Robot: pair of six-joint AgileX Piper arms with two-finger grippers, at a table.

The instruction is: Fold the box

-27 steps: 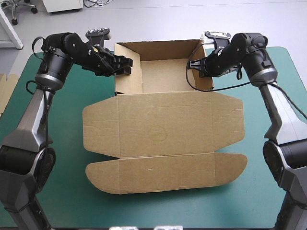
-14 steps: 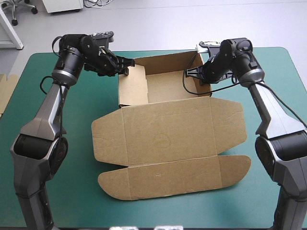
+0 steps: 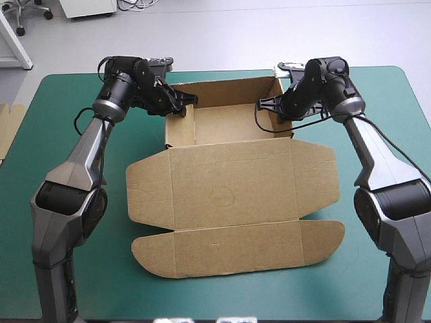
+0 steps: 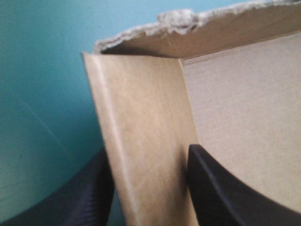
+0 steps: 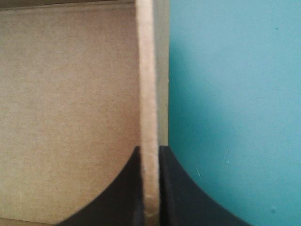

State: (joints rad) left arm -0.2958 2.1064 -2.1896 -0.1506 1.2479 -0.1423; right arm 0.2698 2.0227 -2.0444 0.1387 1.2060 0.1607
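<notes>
Table w/ teal-green cover [image 3: 337, 289] fills most of the high view. The brown box [image 3: 229, 182] sits around the middle, skewed a bit vs the table edges. Its biggest part is the lid [image 3: 232, 185], lying flat & open toward the near edge, w/ a side flap at each end and a long round-ended front flap [image 3: 236, 245] nearest the robot. Beyond the lid is the open tray [image 3: 232, 124], w/ far, L and R walls all standing. L gripper [image 4: 148, 149] is at the tray's L wall near the far L corner. Its black fingers [image 4: 221, 188] sit a modest gap apart, one inside the tray, one outside. The wall is in that gap but doesn't fill it, so it's not held yet. R gripper [image 5: 149, 148] is on the tray's R wall. Its fingers [image 5: 127, 188] are all but closed, pinching the wall's top edge btwn them, w/ the tray floor on one side & bare cover on the other. Smallest: a strip of spare board [image 3: 7, 131] at the table's L edge, well apart from the box.
</notes>
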